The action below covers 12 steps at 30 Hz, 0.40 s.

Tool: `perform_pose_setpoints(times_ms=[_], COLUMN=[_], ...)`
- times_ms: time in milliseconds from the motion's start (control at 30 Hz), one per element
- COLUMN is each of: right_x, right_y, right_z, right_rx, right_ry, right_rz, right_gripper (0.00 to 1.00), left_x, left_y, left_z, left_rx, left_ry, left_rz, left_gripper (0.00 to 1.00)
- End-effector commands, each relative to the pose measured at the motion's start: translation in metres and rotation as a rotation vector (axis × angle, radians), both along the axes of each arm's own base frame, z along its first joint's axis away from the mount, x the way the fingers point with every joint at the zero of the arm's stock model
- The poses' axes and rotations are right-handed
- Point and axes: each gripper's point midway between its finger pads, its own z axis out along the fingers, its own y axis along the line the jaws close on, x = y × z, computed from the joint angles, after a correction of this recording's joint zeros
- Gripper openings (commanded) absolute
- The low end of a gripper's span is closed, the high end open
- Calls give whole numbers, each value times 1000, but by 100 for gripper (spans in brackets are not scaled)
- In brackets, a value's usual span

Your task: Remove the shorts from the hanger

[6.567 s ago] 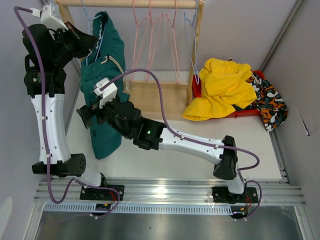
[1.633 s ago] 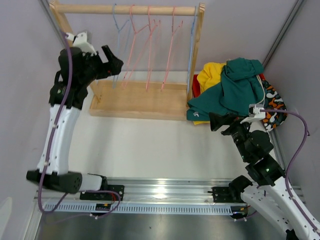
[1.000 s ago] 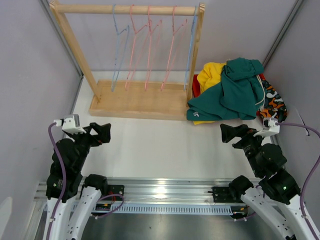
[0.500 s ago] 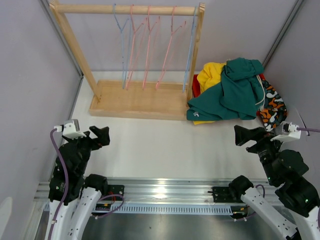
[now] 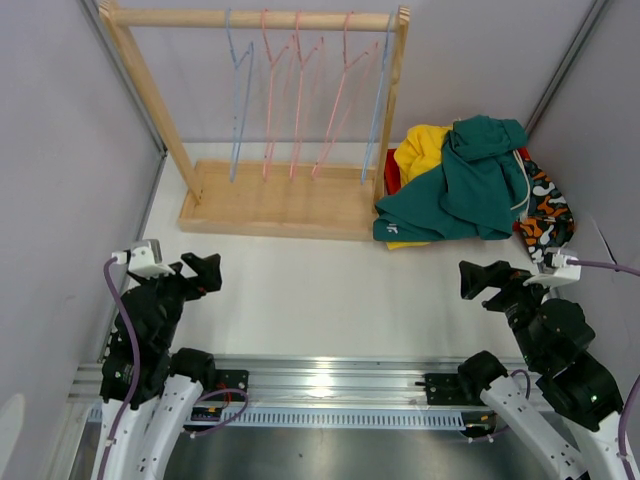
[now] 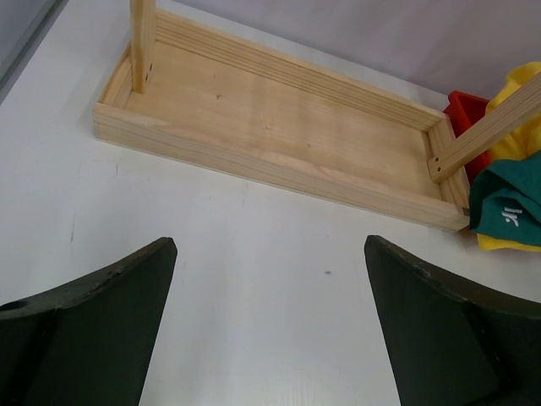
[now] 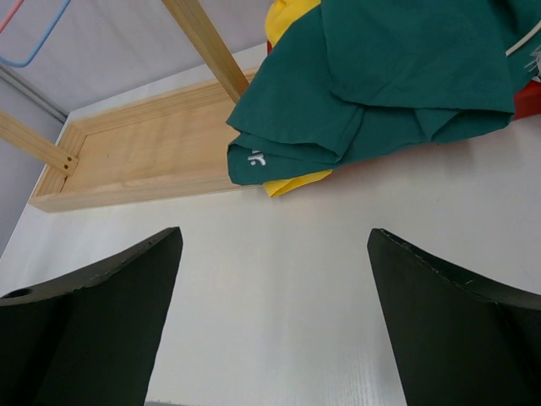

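Over on the far right side of the table, the dark green shorts (image 5: 470,180) lie in a loose heap, on top of everything else. Under them are the yellow shorts (image 5: 420,150), which poke out at the back and along the front edge. The orange, black and white patterned shorts (image 5: 545,210) lie at the right end of the heap, next to the wall. A bit of a red tray (image 6: 463,108) shows under the pile. Just to the left of the pile stands the wooden rack (image 5: 280,210), and the green cloth touches its right corner. Thin pink hangers (image 5: 290,100) and blue hangers (image 5: 238,100) hang from the top bar of the rack. The white table (image 5: 320,290) lies in front of it. The left gripper (image 5: 208,272) is well above the table at the near left, well away from the shorts. Its fingers are spread wide and hold nothing. The right gripper (image 5: 476,284) is well above the table at the near right, near the pile but not touching it. Its fingers are spread wide too, with nothing between them.
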Motion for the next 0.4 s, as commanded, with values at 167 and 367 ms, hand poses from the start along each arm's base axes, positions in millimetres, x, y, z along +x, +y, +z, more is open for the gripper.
perform_pose_setpoints(times_ms=[167, 367], right_x=[-1, -2], right_y=[2, 4], right_z=[12, 11], right_rx=[8, -1], right_ry=[-56, -52], right_rz=[23, 33], right_gripper=[99, 100], left_x=[1, 2], left_y=[-7, -8], left_z=[9, 8], left_rx=[-14, -10], left_ry=[-46, -42], left_rz=[-40, -43], left_gripper=[99, 99])
